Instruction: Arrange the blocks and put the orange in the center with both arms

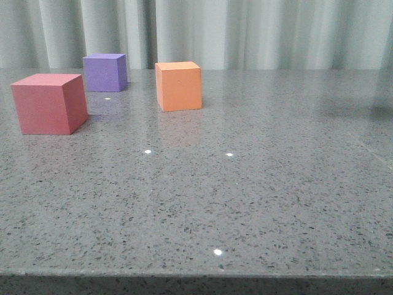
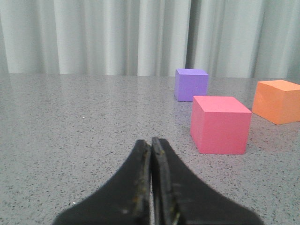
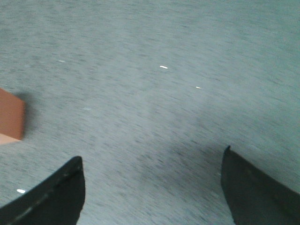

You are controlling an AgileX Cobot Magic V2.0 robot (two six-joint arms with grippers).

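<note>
The pinkish-red cube (image 1: pixel 49 103) stands at the left of the grey table, the purple cube (image 1: pixel 105 72) behind it, the orange cube (image 1: pixel 178 85) to their right. Neither gripper shows in the front view. In the left wrist view my left gripper (image 2: pixel 151 143) is shut and empty, low over the table, short of the pinkish-red cube (image 2: pixel 219 124), with the purple cube (image 2: pixel 191 84) and orange cube (image 2: pixel 277 101) beyond. In the right wrist view my right gripper (image 3: pixel 152 159) is open and empty above bare table; an edge of the orange cube (image 3: pixel 10 119) shows well off to one side.
The speckled grey stone table (image 1: pixel 245 184) runs to a front edge near the bottom of the front view. A pale pleated curtain (image 1: pixel 245 31) hangs behind the table's far edge. The right wrist view is blurred.
</note>
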